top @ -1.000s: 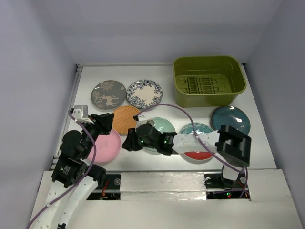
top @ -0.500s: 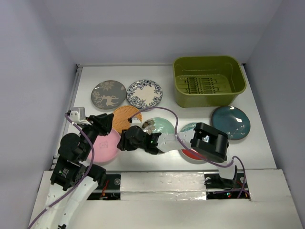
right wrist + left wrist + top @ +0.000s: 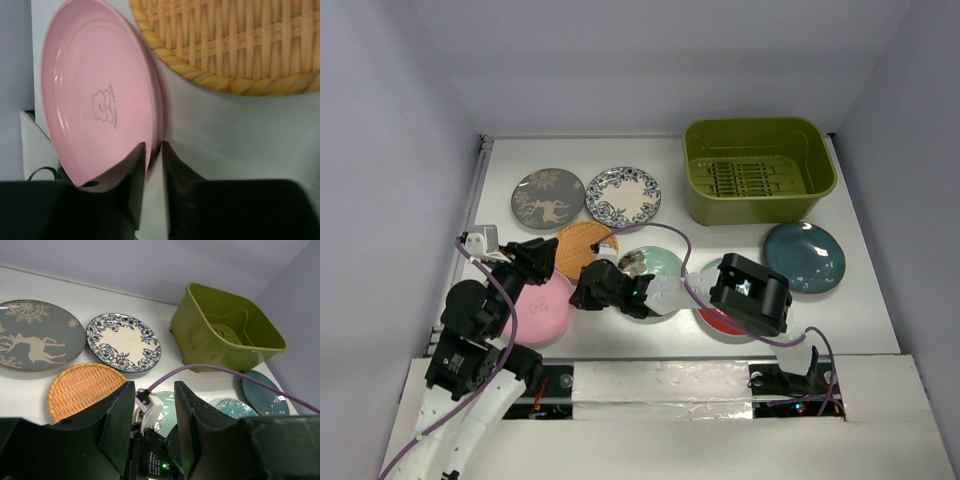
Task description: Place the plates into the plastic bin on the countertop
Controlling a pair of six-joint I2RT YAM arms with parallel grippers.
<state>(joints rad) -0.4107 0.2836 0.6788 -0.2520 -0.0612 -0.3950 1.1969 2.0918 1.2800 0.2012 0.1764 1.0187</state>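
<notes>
Slippage risk: pink plate point(image 3: 100, 100), pinched only at its thin rim by right gripper point(image 3: 153, 159), may pivot loose on lifting; left gripper point(image 3: 154, 390), fingers apart and empty, crowds nearby.

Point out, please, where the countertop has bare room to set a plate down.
Bare countertop lies between the blue floral plate and the olive-green bin, along the far edge behind the deer plate, and at the near right corner beside the dark teal plate. The near left is crowded: pink plate, woven orange plate and mint plate sit close together.
</notes>
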